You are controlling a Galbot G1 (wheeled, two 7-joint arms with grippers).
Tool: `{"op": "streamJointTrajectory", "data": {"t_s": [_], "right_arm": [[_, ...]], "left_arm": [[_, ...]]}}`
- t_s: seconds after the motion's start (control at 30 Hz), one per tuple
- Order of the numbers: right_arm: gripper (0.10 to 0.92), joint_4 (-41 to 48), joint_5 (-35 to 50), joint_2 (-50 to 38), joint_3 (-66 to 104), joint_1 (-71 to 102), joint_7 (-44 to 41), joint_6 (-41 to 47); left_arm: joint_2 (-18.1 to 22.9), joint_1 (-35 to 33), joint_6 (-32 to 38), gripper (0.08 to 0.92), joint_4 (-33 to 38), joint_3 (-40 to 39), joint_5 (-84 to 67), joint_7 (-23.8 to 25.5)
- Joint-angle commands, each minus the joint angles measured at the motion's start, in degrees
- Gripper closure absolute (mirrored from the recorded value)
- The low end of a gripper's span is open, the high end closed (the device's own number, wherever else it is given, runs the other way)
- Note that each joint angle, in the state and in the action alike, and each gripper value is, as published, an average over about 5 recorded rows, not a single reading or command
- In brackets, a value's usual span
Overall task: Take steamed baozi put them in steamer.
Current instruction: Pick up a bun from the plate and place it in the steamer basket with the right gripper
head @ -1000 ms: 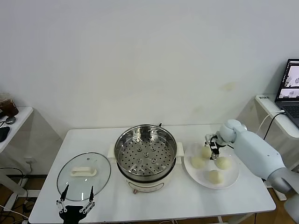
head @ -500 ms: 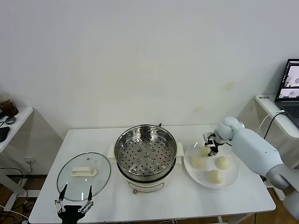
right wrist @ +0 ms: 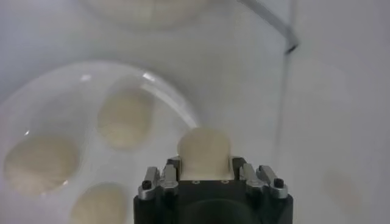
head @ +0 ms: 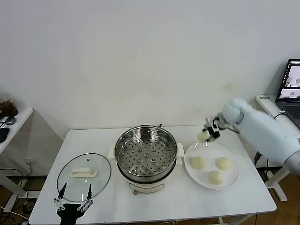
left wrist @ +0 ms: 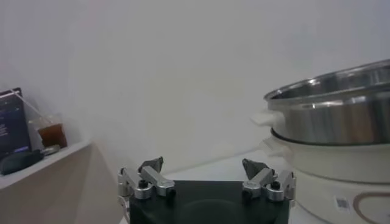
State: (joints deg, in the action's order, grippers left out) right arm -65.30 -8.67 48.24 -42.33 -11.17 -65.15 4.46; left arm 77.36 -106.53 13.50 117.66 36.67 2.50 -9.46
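White table (head: pixel 154 201) carries three items. Centre: the steamer (head: pixel 146 156), a steel pot with perforated tray on a white base, tray bare. At 9 o'clock from it, a glass lid (head: pixel 84 173) with white handle lies flat. At 3 o'clock, a white plate (head: pixel 233 179) holds three steamed baozi (head: pixel 198 162). A fourth bun (head: pixel 203 136) is clamped in the right gripper (head: pixel 209 133), raised clear above the plate's far rim, at 2 o'clock from the steamer. Left gripper (head: pixel 74 204) sits at the near table edge, 6 o'clock from the lid, fingers spread wide, holding nothing.
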Motion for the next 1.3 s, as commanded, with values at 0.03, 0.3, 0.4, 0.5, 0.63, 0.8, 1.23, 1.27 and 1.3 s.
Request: {"op": "streamJointTrajectory", "data": {"t_s": [0.03,0.3,0.4,0.5,0.63,0.8,1.23,1.27,1.3], "right_arm": [[0.516,-7.88,19.82,5.98,-16.63,-23.48,-0.52,-3.99],[0.516,-8.11,21.89,20.13,-23.97,-23.78,1.02,-9.37],[0.516,-7.25,19.46,24.63,-25.83,-23.12,0.99,-12.9],[0.514,-6.05,15.51,27.75,-27.22,-22.05,0.89,-16.56],[0.508,-3.8,8.12,30.31,-28.58,-19.82,1.35,-22.8],[0.508,-0.24,0.19,31.5,-28.78,-16.48,3.16,-29.57],[0.499,7.06,-10.47,31.27,-25.12,-11.91,7.88,-37.75],[0.499,7.47,-10.89,31.24,-24.89,-11.64,8.1,-38.1],[0.499,7.91,-11.37,31.23,-24.63,-11.35,8.31,-38.46]], "left_arm": [[-0.28,0.1,0.0,0.177,0.0,0.45,-0.7,0.06],[-0.5,0.05,0.09,0.177,-0.33,2.32,-2.41,0.38],[-0.44,0.06,0.15,0.177,-0.44,3.3,-3.01,0.47],[-0.34,0.19,0.13,0.177,-0.44,4.39,-3.55,0.57],[-0.26,0.47,0.07,0.177,-0.45,5.51,-3.95,0.66],[0.01,0.83,0.02,0.177,-0.43,6.0,-4.04,0.7],[0.12,1.96,-0.08,0.177,-1.32,6.13,-4.04,0.8],[0.15,2.02,-0.09,0.177,-1.35,6.12,-4.01,0.81],[0.17,2.06,-0.1,0.177,-1.39,6.11,-3.99,0.82]]}}
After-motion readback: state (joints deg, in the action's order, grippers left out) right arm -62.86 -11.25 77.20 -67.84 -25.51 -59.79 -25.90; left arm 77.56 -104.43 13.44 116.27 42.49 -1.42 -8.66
